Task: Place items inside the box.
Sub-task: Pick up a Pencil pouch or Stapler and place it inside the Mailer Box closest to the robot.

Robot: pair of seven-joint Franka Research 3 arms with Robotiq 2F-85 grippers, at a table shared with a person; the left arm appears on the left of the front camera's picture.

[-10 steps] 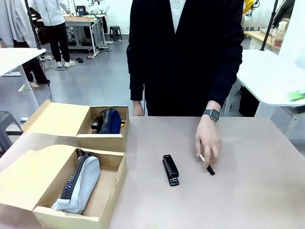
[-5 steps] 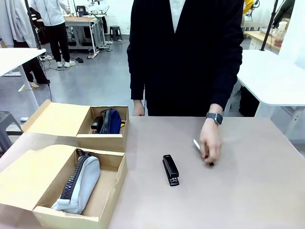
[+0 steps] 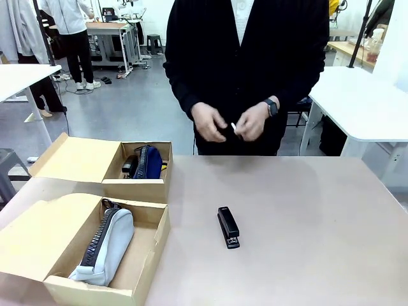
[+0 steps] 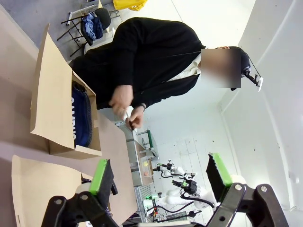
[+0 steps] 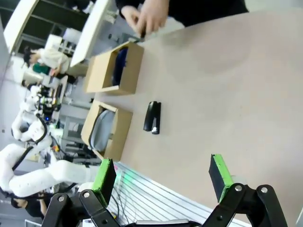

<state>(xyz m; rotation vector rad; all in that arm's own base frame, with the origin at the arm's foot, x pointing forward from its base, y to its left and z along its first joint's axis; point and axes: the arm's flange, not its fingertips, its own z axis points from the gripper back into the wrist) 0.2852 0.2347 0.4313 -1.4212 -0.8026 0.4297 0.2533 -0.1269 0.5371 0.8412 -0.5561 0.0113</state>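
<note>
Cardboard, matte and creased: the near box [image 3: 156,252] holds the soft grey pencil case [image 3: 108,245], lying near-to-far with its zip up. The far box [image 3: 134,189] holds the navy pencil case [image 3: 150,162] on edge. The slim black stapler [image 3: 228,227] lies mid-table [image 3: 319,223], long axis near-to-far, metal tip toward the robot. The person's hands [image 3: 252,122] hold the marker [image 3: 233,127]. The left gripper [image 4: 158,175] and right gripper [image 5: 161,177] are spread and empty.
</note>
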